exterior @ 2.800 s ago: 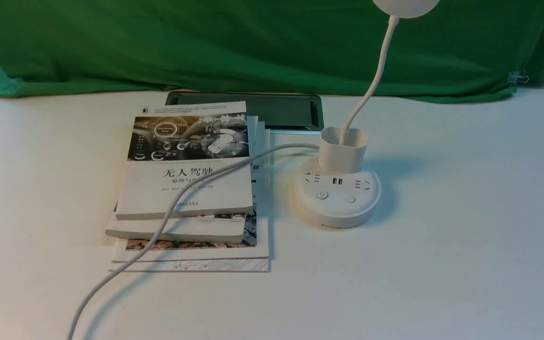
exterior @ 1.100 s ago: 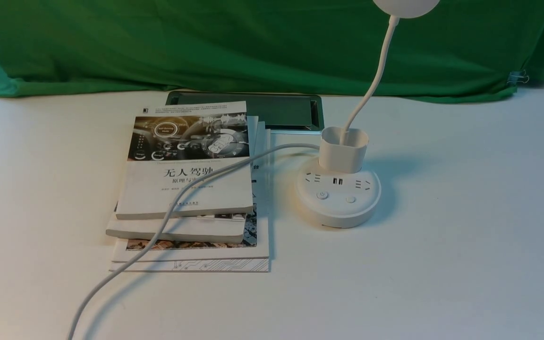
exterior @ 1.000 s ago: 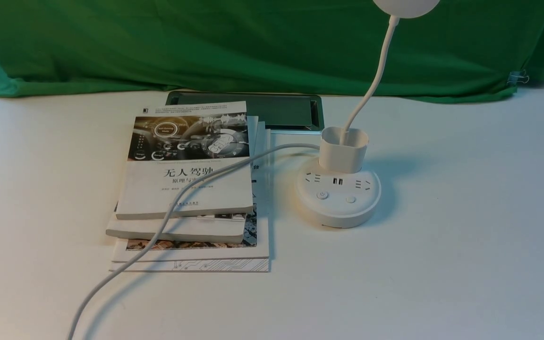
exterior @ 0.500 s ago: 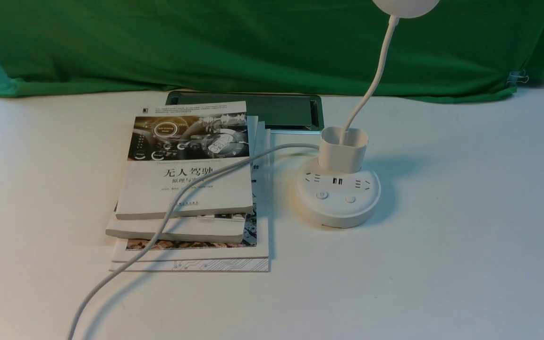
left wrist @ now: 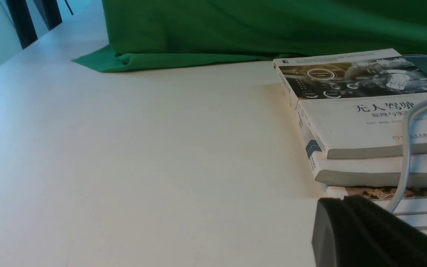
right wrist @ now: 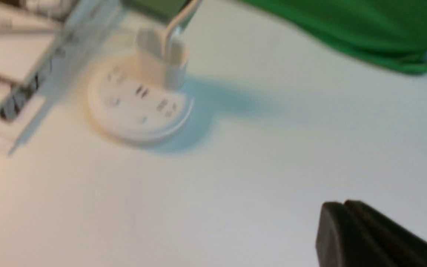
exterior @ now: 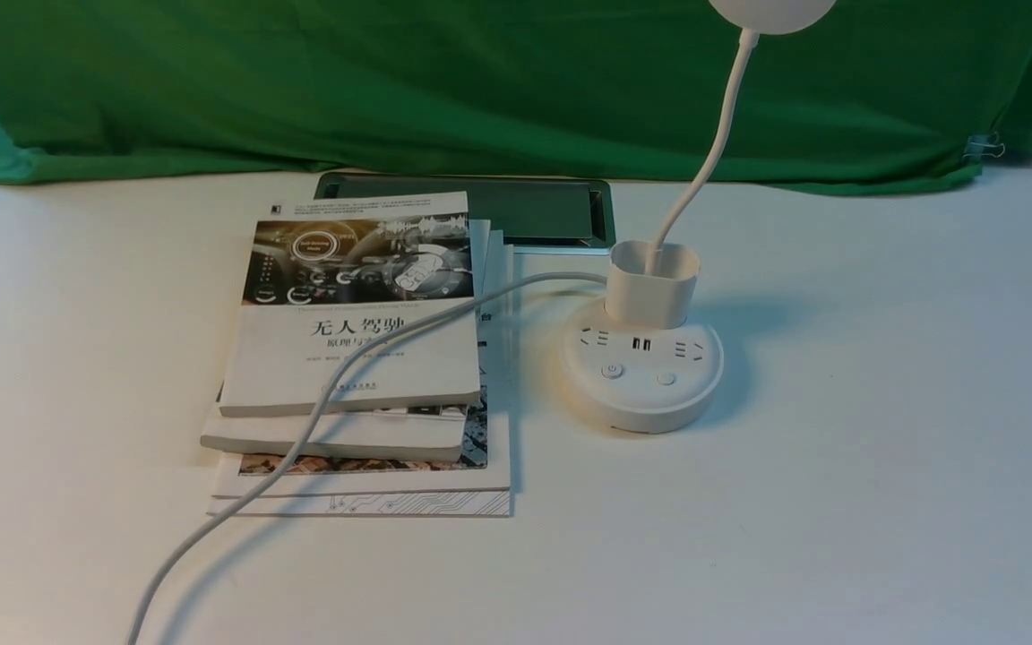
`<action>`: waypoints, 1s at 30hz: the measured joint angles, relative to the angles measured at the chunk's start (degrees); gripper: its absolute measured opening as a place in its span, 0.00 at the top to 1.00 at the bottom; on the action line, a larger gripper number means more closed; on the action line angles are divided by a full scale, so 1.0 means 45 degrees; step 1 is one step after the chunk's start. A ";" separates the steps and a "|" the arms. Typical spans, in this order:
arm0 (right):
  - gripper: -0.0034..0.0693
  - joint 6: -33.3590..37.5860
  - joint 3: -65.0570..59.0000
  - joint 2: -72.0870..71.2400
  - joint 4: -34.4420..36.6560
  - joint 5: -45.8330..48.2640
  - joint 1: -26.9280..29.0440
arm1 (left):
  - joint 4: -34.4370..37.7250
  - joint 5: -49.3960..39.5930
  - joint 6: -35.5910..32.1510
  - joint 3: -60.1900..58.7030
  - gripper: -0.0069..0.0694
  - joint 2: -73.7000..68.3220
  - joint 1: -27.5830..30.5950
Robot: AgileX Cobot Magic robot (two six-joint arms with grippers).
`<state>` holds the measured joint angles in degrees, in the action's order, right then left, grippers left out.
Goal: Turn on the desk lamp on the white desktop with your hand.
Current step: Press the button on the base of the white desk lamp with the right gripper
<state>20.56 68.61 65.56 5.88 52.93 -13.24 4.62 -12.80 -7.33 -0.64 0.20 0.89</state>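
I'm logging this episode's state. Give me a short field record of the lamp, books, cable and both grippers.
desk lamp: upright on the white desktop, right of the books; buttons untouched
books: stacked beside the lamp base
cable: white, draped from the lamp over the books
left gripper: shut, low beside the books
right gripper: shut, clear of the lamp

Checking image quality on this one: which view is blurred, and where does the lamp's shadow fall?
Right wrist view: blurred throughout, the sockets on the desk lamp base unreadable. Front view: sharp, evenly lit; the lamp's soft shadow falls to its right on the white desktop. Left wrist view: sharp on the books, no glare.
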 joint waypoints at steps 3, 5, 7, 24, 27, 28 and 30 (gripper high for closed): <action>0.91 0.0090 0.0061 0.1264 -0.0076 -0.0379 -0.0804 | 0.0000 0.0000 0.0000 0.0000 0.88 0.0000 0.0000; 0.91 0.0127 0.0101 0.2598 -0.0076 -0.1066 -0.1567 | 0.0000 0.0000 0.0000 0.0000 0.88 0.0000 0.0000; 0.91 0.0141 0.0128 0.3822 -0.0076 -0.1526 -0.2071 | 0.0000 0.0000 0.0015 0.0000 0.88 0.0000 0.0000; 0.91 0.0072 0.1771 0.9250 0.0355 -0.3652 -0.2790 | 0.0000 0.0000 0.0004 0.0000 0.88 0.0000 0.0000; 0.91 0.0072 0.1771 0.9587 0.0380 -0.4299 -0.2790 | 0.0000 0.0000 0.0004 0.0000 0.88 0.0000 0.0000; 0.91 0.0072 0.1771 0.9691 0.0419 -0.4626 -0.2790 | 0.0000 0.0000 -0.0008 0.0000 0.88 0.0000 0.0000; 0.91 0.0069 0.1771 0.9793 0.0466 -0.5002 -0.2790 | -0.0003 0.0000 -0.0008 0.0000 0.88 0.0000 0.0000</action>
<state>20.87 76.58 109.63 7.97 30.42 -25.80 4.61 -12.80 -7.36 -0.64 0.20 0.89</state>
